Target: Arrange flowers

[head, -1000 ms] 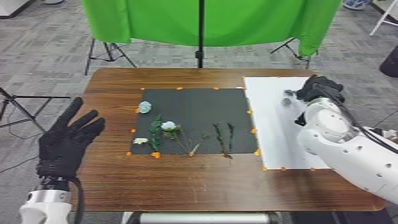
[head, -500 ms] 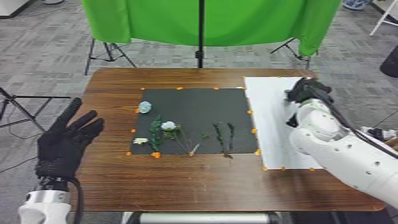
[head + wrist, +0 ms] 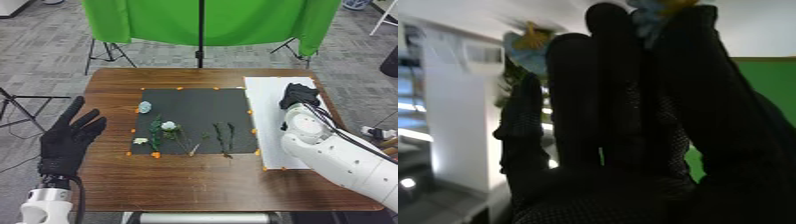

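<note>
Soft, even room light, scattered bright glare

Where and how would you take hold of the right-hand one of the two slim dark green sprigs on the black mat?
I'd pinch the right-hand sprig across its middle, from above and a little from its right: it looks thin and lies lengthwise away from the robot, with its twin close along its left.
</note>
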You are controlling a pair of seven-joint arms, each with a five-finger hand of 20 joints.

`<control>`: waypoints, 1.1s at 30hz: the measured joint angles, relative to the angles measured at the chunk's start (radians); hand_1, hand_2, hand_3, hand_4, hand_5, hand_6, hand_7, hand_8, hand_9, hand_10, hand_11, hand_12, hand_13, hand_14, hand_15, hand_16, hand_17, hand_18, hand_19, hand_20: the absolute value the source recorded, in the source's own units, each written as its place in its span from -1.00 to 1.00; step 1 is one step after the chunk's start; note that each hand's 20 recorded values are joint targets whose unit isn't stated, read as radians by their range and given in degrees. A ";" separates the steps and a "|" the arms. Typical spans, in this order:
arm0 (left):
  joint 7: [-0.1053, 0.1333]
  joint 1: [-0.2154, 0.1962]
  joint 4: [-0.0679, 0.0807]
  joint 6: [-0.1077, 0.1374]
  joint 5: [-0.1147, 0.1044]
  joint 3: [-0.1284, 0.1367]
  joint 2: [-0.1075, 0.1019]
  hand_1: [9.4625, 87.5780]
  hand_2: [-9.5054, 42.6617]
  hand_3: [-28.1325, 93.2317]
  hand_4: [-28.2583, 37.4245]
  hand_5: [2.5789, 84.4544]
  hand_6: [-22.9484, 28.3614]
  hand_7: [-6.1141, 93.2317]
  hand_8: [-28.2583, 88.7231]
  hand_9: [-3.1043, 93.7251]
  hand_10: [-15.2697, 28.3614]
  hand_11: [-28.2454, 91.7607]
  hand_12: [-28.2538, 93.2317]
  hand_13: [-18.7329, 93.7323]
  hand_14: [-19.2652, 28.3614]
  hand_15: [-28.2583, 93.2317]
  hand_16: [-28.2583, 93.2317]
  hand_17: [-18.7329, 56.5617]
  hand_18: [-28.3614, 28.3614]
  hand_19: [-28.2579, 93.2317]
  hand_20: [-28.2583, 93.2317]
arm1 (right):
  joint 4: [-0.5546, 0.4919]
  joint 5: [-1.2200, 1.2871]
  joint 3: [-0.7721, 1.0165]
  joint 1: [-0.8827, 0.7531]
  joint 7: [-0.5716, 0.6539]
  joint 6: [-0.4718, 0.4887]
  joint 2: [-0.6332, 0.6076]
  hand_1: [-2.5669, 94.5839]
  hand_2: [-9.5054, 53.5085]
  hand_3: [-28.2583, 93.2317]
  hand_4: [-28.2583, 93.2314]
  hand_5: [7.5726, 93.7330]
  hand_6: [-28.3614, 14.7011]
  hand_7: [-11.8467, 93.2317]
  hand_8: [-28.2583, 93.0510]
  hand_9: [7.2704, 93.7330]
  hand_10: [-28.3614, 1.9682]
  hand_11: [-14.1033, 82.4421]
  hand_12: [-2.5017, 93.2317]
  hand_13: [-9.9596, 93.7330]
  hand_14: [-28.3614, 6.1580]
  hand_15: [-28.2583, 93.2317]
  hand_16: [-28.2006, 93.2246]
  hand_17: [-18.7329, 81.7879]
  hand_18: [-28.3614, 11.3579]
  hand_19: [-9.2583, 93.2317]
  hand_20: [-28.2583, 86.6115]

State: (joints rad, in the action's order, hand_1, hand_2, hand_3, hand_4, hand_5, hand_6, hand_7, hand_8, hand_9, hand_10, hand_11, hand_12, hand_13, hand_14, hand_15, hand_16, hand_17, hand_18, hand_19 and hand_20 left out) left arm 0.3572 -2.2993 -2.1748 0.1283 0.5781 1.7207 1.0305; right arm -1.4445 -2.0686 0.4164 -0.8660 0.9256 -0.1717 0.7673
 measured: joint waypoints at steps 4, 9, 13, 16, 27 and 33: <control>0.004 0.000 0.000 0.001 -0.006 -0.004 -0.009 -0.65 -0.40 0.74 -1.00 -0.29 0.07 -0.62 -0.70 -0.27 0.60 -0.17 -0.33 -0.25 1.00 0.26 -0.64 -0.64 1.00 0.15 0.21 | 0.001 -0.028 -0.003 -0.010 -0.002 -0.021 0.006 0.24 -1.00 0.47 -1.00 0.86 0.57 -0.48 -0.53 0.94 0.50 -0.41 -0.21 0.52 0.35 0.62 -0.16 -0.21 -0.70 0.74 0.39; 0.007 -0.003 0.000 0.004 -0.008 -0.003 -0.015 -0.65 -0.40 0.74 -1.00 -0.29 0.08 -0.62 -0.70 -0.27 0.60 -0.17 -0.33 -0.25 1.00 0.26 -0.64 -0.64 1.00 0.15 0.21 | -0.044 -0.042 0.040 -0.061 -0.022 -0.107 -0.003 0.21 -1.00 0.53 -1.00 0.88 0.53 -0.48 -0.52 0.97 0.47 -0.41 -0.18 0.52 0.36 0.62 -0.14 -0.20 -0.71 0.75 0.39; 0.008 -0.010 -0.002 0.006 -0.009 0.002 -0.015 -0.65 -0.40 0.74 -1.00 -0.29 0.08 -0.62 -0.70 -0.27 0.60 -0.17 -0.33 -0.25 1.00 0.26 -0.64 -0.64 1.00 0.15 0.21 | -0.139 -0.051 0.030 -0.069 -0.070 -0.184 -0.026 0.20 -1.00 0.55 -1.00 0.88 0.50 -0.48 -0.52 0.96 0.44 -0.38 -0.19 0.52 0.35 0.63 -0.13 -0.20 -0.71 0.76 0.39; 0.006 -0.012 -0.002 0.006 -0.009 0.003 -0.015 -0.65 -0.40 0.74 -1.00 -0.29 0.08 -0.62 -0.70 -0.27 0.60 -0.16 -0.33 -0.25 1.00 0.26 -0.64 -0.64 1.00 0.15 0.21 | -0.223 -0.050 0.028 -0.067 -0.141 -0.185 -0.030 0.18 -1.00 0.58 -1.00 0.88 0.48 -0.48 -0.51 0.94 0.44 -0.35 -0.19 0.51 0.33 0.64 -0.13 -0.21 -0.71 0.76 0.40; -0.011 -0.009 -0.002 0.004 -0.004 0.003 -0.001 -0.66 -0.41 0.74 -1.00 -0.28 0.08 -0.61 -0.71 -0.27 0.61 -0.14 -0.34 -0.24 1.00 0.28 -0.65 -0.63 1.00 0.15 0.22 | -0.344 -0.065 -0.102 -0.021 -0.300 -0.134 0.068 0.18 -1.00 0.57 -1.00 0.87 0.49 -0.48 -0.50 0.91 0.42 -0.27 -0.22 0.50 0.28 0.65 -0.15 -0.23 -0.72 0.75 0.40; -0.022 -0.008 -0.002 0.002 0.002 0.002 0.007 -0.66 -0.41 0.74 -1.00 -0.28 0.08 -0.61 -0.71 -0.26 0.61 -0.14 -0.34 -0.24 1.00 0.29 -0.65 -0.63 1.00 0.15 0.22 | -0.325 -0.123 -0.170 -0.029 -0.304 -0.122 0.112 0.14 -1.00 0.56 -1.00 0.80 0.52 -0.49 -0.53 0.83 0.39 -0.22 -0.24 0.46 0.23 0.68 -0.19 -0.25 -0.72 0.74 0.41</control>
State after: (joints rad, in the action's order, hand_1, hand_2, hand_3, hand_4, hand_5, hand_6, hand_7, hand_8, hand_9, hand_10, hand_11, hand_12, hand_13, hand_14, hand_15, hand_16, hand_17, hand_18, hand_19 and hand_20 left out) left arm 0.3352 -2.3068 -2.1765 0.1299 0.5804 1.7224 1.0377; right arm -1.7698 -2.1916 0.2468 -0.8952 0.6217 -0.2933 0.8797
